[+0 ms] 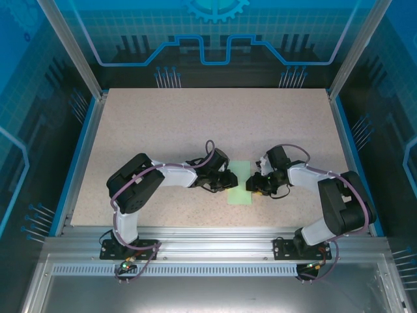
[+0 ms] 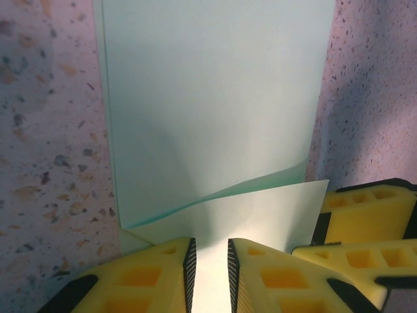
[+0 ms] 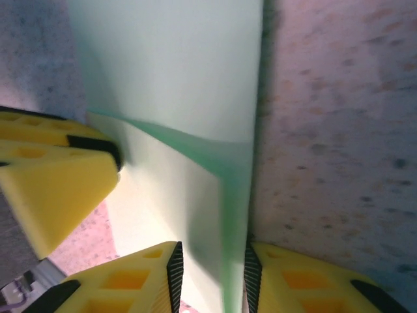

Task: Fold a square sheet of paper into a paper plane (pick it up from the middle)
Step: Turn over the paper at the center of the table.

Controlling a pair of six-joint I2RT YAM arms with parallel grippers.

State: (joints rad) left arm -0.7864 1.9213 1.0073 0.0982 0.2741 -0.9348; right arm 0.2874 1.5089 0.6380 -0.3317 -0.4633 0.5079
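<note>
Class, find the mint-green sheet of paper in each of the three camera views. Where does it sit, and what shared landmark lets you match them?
Top external: the sheet of paper lies low centre, between the left gripper and the right gripper.
Left wrist: it fills the upper middle, with its near edge raised just above the yellow fingers.
Right wrist: it fills the upper left and centre.
Shared landmark: the speckled table bordering the sheet.

Speckled beige tabletop (image 1: pixel 195 130) is boxed in by translucent blue panels (image 1: pixel 215 32) printed with circuit graphics. Aluminium posts (image 1: pixel 71 49) are fitted at the back corners, and a slotted rail (image 1: pixel 215 244) along the near edge.
</note>
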